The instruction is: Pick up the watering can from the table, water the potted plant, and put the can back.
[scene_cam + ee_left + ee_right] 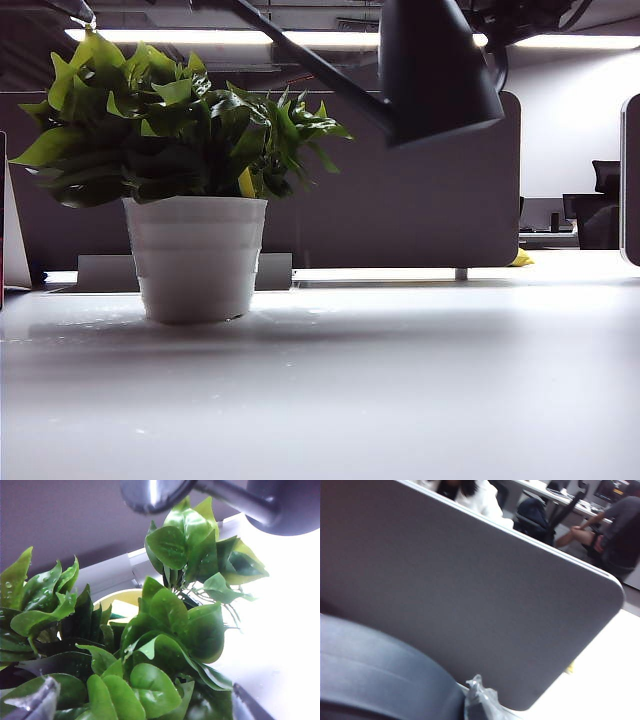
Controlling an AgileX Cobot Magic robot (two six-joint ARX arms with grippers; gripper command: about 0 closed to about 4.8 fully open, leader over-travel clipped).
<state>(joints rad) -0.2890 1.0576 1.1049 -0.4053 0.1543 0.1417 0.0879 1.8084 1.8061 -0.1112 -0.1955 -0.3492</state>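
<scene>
Now the right gripper (479, 700), clenched on the watering can (440, 70), should tip gently, spout over the potted plant (180, 150); the left gripper (145, 705) hangs released above the leaves, near the tabletop's (400, 400) left edge.

An open-plan office is shown. A dark grey partition panel (485, 610) with rounded corners is set along the far edge of the white surface (400, 390), as is done between desks. Long ceiling light strips (300, 38) are seen overhead in the exterior view, and a black office chair (605, 205) beside a further desk is seen past the panel's end. Beyond the panel, in the right wrist view, seated people (615, 525), another chair (545, 515) and a desk with a monitor (610, 489) are seen.
</scene>
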